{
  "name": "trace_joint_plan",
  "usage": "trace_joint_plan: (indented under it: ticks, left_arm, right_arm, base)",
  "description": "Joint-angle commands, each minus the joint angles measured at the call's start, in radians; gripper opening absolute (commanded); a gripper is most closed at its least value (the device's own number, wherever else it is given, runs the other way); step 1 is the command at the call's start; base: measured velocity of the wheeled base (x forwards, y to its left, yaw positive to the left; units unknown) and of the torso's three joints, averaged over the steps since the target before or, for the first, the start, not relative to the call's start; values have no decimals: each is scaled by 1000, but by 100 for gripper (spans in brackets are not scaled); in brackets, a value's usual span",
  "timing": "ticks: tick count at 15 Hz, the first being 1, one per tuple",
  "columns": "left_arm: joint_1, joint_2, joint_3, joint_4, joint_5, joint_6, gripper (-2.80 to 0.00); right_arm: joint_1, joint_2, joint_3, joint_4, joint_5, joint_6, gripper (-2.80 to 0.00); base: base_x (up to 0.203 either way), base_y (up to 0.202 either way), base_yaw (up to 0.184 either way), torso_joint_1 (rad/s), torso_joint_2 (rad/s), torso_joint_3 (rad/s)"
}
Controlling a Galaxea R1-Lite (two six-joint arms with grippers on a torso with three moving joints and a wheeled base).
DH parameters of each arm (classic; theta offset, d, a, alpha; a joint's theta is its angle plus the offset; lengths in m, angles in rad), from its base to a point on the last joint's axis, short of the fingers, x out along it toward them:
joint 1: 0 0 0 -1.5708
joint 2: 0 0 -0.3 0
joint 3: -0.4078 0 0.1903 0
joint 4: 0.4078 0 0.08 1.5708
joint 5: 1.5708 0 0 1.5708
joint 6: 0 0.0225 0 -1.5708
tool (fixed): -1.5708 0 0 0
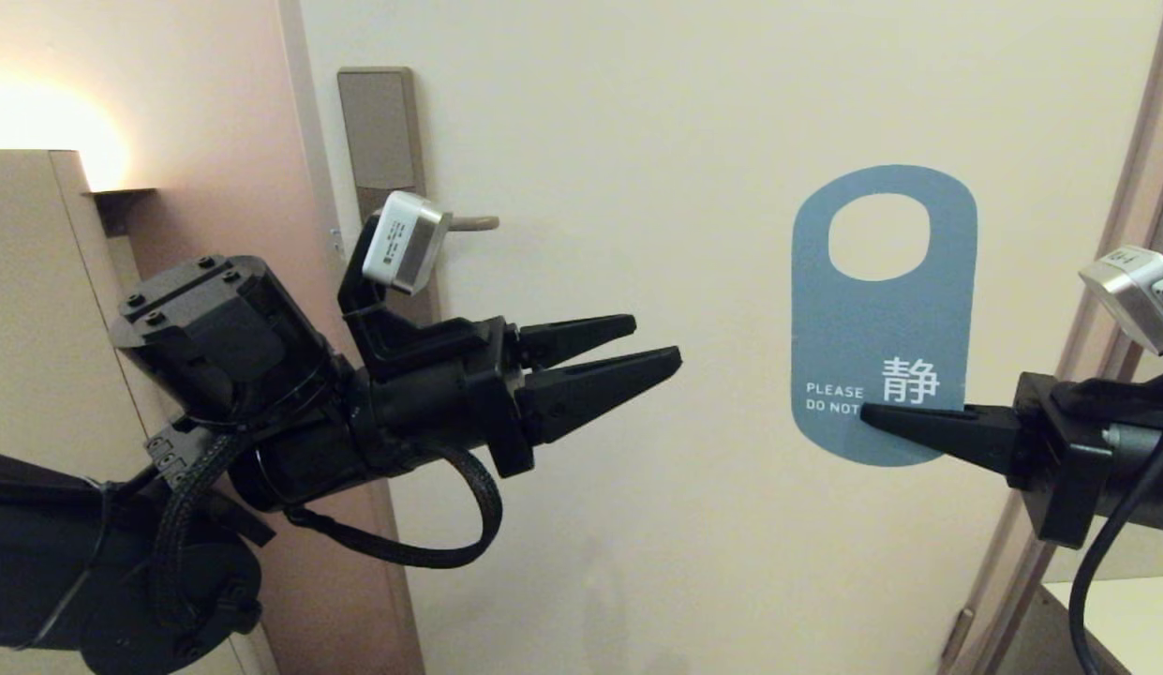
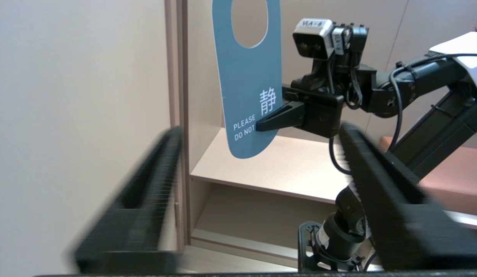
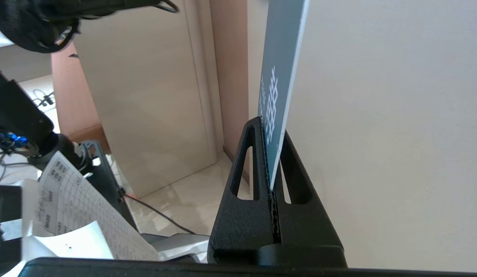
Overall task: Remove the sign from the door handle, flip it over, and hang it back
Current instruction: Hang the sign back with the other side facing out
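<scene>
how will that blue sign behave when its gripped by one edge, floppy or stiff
Probably fairly stiff: the sign, pinched low on one edge by the right gripper, stands upright without sagging. It looks thin edge-on in the right wrist view, so likely light. Its smooth face may slip or pivot between the fingers if nudged.

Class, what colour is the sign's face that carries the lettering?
Blue with white lettering, on the sign; the head view shows it best.

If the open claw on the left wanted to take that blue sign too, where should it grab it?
Probably the free long edge of the sign beside the hole, coming in level from the left gripper's side. The card hangs upright and flat-on, with the right gripper already pinching its lower right part, so that edge is bare and thin enough for the open fingers.
</scene>
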Motion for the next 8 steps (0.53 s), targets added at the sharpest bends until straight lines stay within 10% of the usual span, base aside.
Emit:
trace_joint_plan:
  ticks: [1, 8]
  left_arm:
    - [5, -22, 5, -5, -4, -5, -280]
    - [178, -119, 52, 60, 0, 64, -280]
  right_arm:
    - [-5, 0, 1, -3, 4, 1, -280]
    - [-142, -4, 6, -2, -3, -62, -280]
  base:
    - [0, 0, 0, 0, 0, 0]
    - [0, 0, 0, 0, 0, 0]
